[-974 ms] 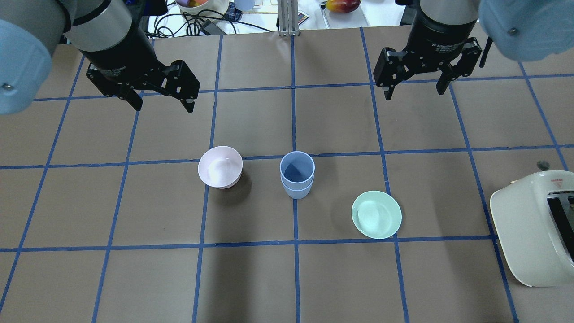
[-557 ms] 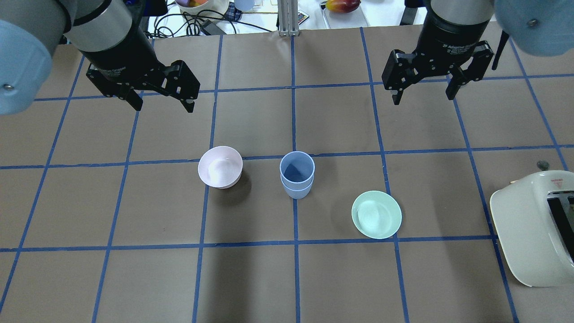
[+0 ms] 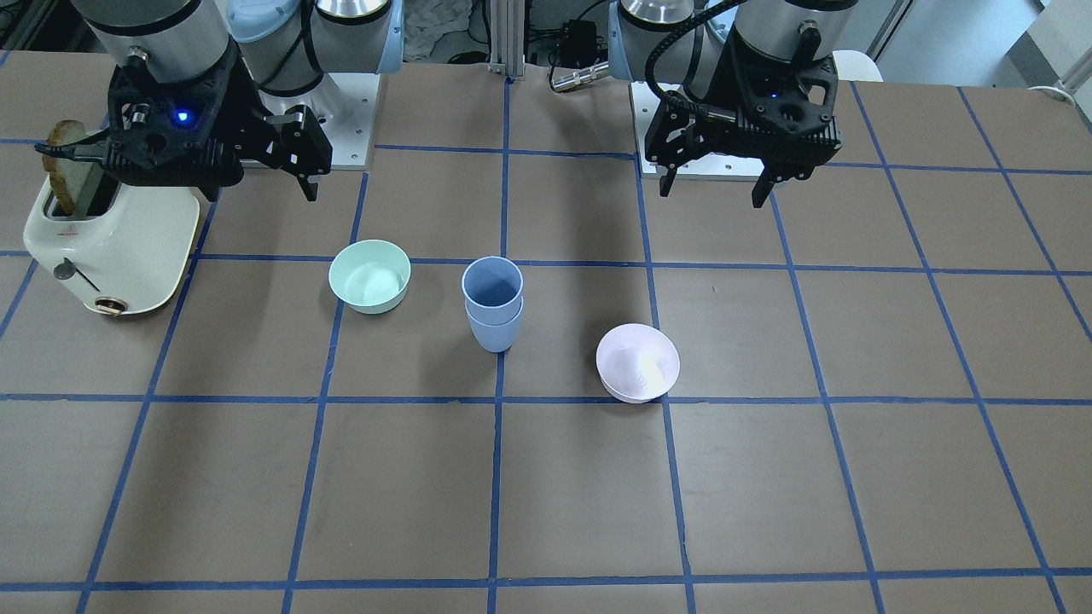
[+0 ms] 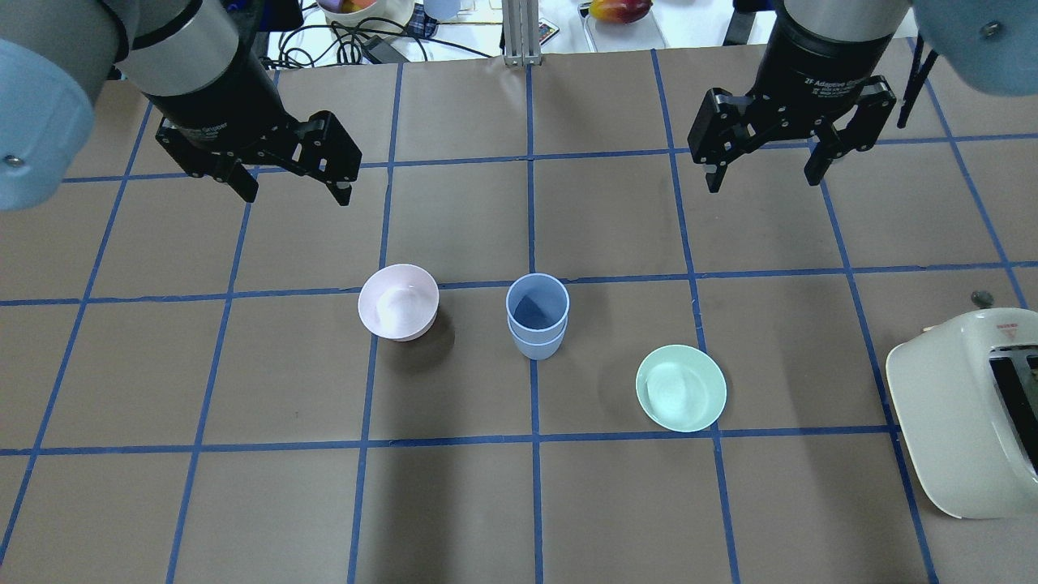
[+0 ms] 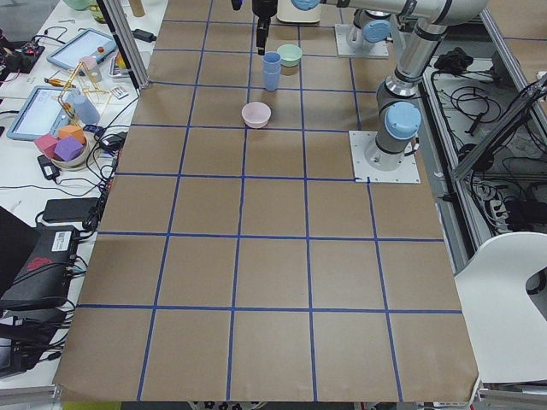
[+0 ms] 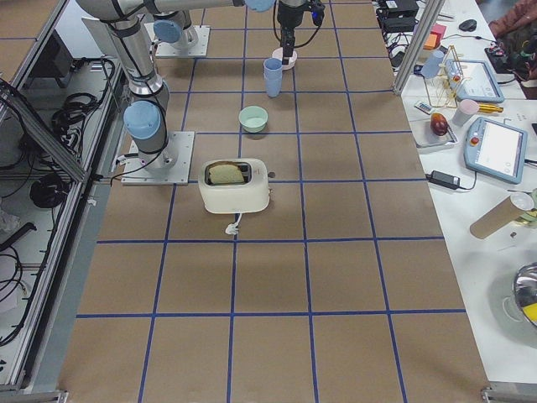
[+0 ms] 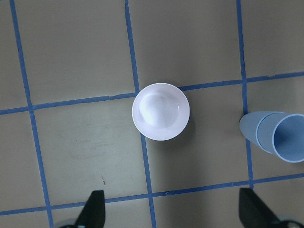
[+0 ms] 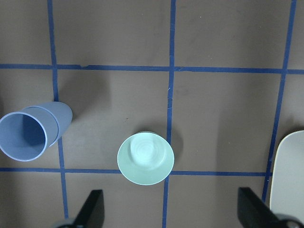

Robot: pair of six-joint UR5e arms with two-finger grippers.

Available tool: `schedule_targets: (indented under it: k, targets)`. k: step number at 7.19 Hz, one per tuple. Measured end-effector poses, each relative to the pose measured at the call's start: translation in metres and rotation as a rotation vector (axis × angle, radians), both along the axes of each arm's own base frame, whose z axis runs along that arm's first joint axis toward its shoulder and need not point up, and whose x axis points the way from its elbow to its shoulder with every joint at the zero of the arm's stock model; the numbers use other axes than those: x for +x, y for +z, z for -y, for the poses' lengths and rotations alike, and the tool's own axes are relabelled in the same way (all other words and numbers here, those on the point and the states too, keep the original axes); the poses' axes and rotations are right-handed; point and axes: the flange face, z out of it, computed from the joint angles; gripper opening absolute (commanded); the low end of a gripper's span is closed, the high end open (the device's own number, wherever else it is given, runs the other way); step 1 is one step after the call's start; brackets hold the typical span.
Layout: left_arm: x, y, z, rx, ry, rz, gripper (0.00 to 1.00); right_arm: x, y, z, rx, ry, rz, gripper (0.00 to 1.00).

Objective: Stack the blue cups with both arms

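Note:
The two blue cups stand nested, one inside the other, upright at the table's middle; the stack also shows in the front view, the left wrist view and the right wrist view. My left gripper hangs open and empty high above the table, back and left of the stack; it also shows in the front view. My right gripper hangs open and empty, back and right of the stack.
A pale pink bowl sits left of the stack. A mint-green bowl sits to its front right. A cream toaster with toast stands at the right edge. Clutter lies beyond the table's far edge.
My right gripper has moved right and slightly to the front, still open. The left gripper and the cups have not moved.

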Motion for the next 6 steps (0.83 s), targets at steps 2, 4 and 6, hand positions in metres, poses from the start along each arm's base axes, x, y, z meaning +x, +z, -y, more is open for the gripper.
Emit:
schedule_targets:
  k: [2,4,6]
  targets:
    - [0.0,-0.0004,-0.0004,0.001,0.001,0.0,1.0,0.0007,-0.0014,0.0008,0.002,-0.001,0.019,1.0]
    - [0.0,-0.0006,-0.0005,0.002,0.0,0.0,1.0,-0.0004,-0.0013,0.0018,-0.004,-0.005,0.017,1.0]
    - [0.0,-0.0016,-0.0003,0.004,0.0,0.0,1.0,-0.0011,-0.0011,0.0025,-0.01,-0.01,0.013,1.0]
